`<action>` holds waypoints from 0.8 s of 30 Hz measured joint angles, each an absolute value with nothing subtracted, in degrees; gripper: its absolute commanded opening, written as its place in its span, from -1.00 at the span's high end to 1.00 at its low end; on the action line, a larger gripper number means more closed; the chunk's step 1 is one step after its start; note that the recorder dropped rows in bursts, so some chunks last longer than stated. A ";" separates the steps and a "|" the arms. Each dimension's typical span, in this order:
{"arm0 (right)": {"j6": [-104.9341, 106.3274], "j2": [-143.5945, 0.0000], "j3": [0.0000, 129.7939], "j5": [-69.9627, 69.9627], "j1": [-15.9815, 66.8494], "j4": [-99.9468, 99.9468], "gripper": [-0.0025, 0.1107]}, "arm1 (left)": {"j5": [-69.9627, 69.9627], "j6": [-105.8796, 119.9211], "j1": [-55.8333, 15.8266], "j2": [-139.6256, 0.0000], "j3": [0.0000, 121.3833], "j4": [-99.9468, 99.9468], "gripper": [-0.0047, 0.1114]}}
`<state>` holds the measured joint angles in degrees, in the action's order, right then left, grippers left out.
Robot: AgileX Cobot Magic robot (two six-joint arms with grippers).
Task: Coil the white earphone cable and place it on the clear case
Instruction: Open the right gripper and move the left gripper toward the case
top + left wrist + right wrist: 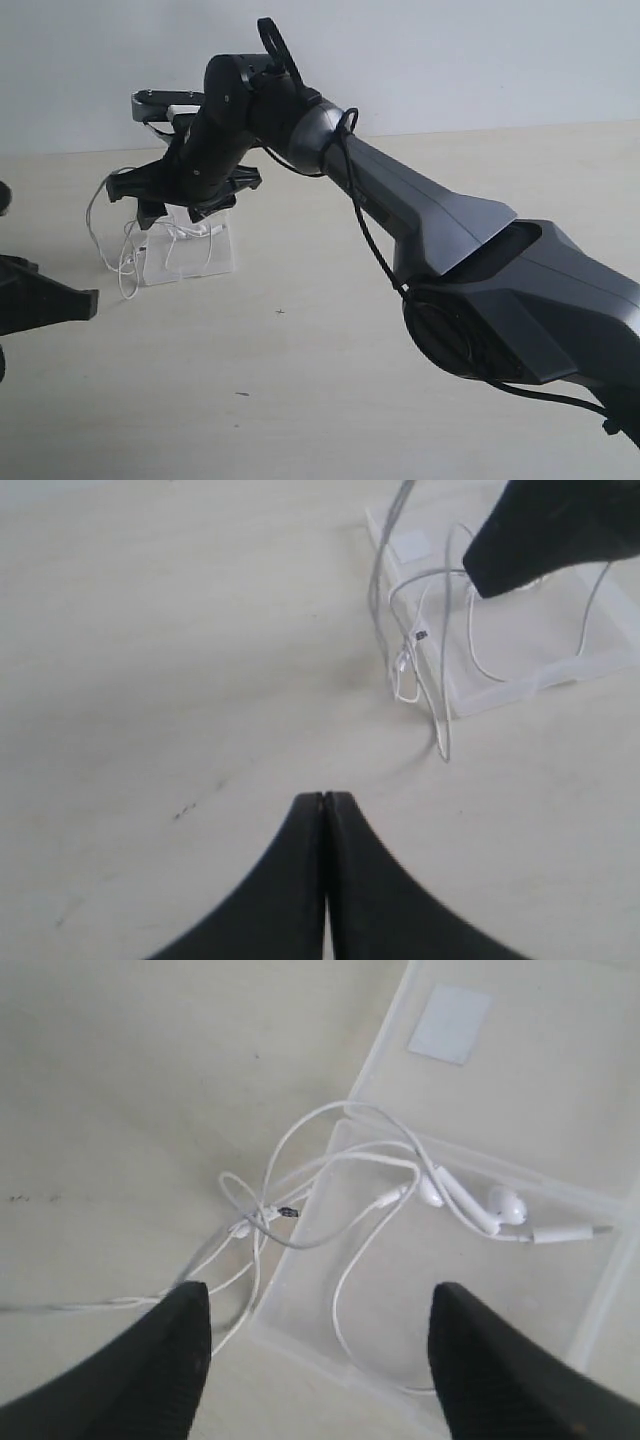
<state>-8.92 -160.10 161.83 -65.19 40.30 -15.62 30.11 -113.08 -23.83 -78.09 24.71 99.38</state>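
The right gripper point(320, 1300) hangs just above the clear case point(545, 1100), its fingers spread wide with nothing between them. The white earphone cable point(255, 1220) is only half home. The earbuds point(507, 1204) and one loose loop lie on the case's nearer panel, while a tangle of strands spills over the case's edge onto the table point(120, 1080) beside it. The left gripper point(325, 800) is moving well above the table, well off from the case, pressed shut and empty.

To my eye the job now is gathering the stray loops. I'd come down on the bunched strands just off the case's edge, where several cross, so that one pinch catches them all. Then I'd lift only a little and carry them inward over the panel. Pulling hard or sideways looks risky, since the light case could slide or the earbuds could be dragged off it.
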 measured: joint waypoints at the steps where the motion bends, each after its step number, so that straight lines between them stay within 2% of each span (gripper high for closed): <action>1: -8.92 -160.10 161.83 -65.19 40.30 -15.62 -0.12 | 30.11 -111.73 -23.83 -79.58 25.57 99.49 0.92; 6: -9.11 -160.10 161.83 -65.19 40.30 -15.62 -0.04 | 29.34 -107.87 -23.12 -83.64 26.58 99.86 0.92; 11: -9.11 -160.10 161.83 -65.19 39.95 -15.73 0.31 | 25.24 -110.47 -16.75 -83.66 25.01 99.86 0.92; 14: -9.11 -160.10 161.83 -65.33 39.71 -15.87 0.40 | 22.26 -111.37 -11.73 -83.12 24.84 99.86 0.92; 15: -9.11 -160.10 161.83 -65.43 39.60 -16.14 0.39 | 20.70 -111.19 -10.14 -83.00 24.98 99.86 0.92; 18: -8.13 -160.10 161.83 -65.77 39.49 -18.16 0.19 | 14.63 -109.20 -6.95 -83.00 26.24 99.86 0.92; 22: -7.71 -160.10 161.83 -66.54 39.49 -20.27 -0.07 | 8.13 -107.22 -6.02 -83.00 29.65 99.86 0.92; 24: -7.61 -160.10 161.83 -67.09 39.49 -20.60 -0.09 | 6.01 -105.99 -5.92 -83.00 31.67 99.86 0.92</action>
